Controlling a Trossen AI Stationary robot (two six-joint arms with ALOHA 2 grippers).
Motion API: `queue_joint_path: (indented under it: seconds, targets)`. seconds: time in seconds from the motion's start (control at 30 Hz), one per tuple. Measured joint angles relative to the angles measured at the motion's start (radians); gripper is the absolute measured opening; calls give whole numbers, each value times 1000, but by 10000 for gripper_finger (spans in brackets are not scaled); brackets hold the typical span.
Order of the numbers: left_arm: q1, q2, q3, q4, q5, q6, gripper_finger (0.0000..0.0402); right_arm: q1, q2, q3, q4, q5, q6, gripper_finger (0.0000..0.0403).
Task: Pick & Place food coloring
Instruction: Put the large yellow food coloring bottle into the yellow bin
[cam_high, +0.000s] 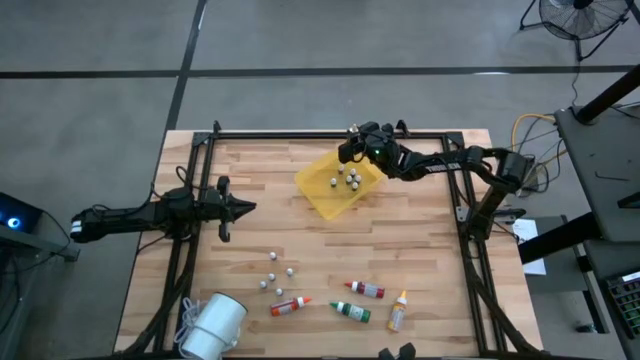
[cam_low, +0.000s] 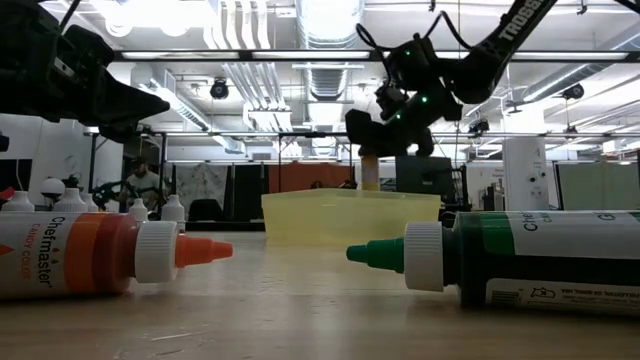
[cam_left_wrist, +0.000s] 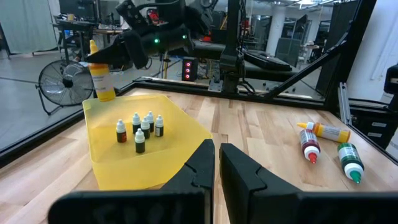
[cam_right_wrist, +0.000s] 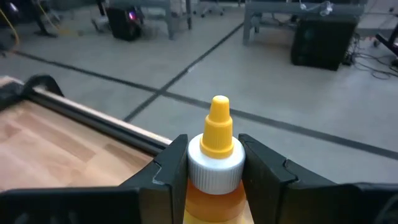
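My right gripper (cam_high: 356, 148) hangs over the far corner of the yellow tray (cam_high: 315, 192), shut on a yellow-capped food coloring bottle (cam_left_wrist: 101, 79). The other food coloring bottles lie on their sides near the table's near edge: orange (cam_high: 288, 306), red (cam_high: 366, 289), green (cam_high: 351, 312) and yellow (cam_high: 398, 312). Several tiny white-capped bottles (cam_left_wrist: 140, 127) stand in the tray. My left gripper (cam_high: 243, 208) waits shut at the table's left, touching nothing. My right gripper pinches the bottle between its two fingers at the white collar (cam_right_wrist: 214, 167) just under the yellow cap (cam_right_wrist: 219, 132). The fingers come from the table's right side. The bottle is upright and lifted clear, its body (cam_low: 370, 172) hanging below the fingers above the tray.
Several tiny white-capped bottles stand scattered left of the lying bottles. A white cylinder (cam_high: 214, 326) rests at the near left corner. A dark frame (cam_high: 300, 134) borders the table. Bare wood lies between the tray and the bottles.
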Motion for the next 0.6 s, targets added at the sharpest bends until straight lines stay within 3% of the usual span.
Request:
queue_joint_path:
  seconds: [0.6]
  targets:
    - [-1,0,0,0,0,0,0,-8,0,-59,87,-2,-61,109]
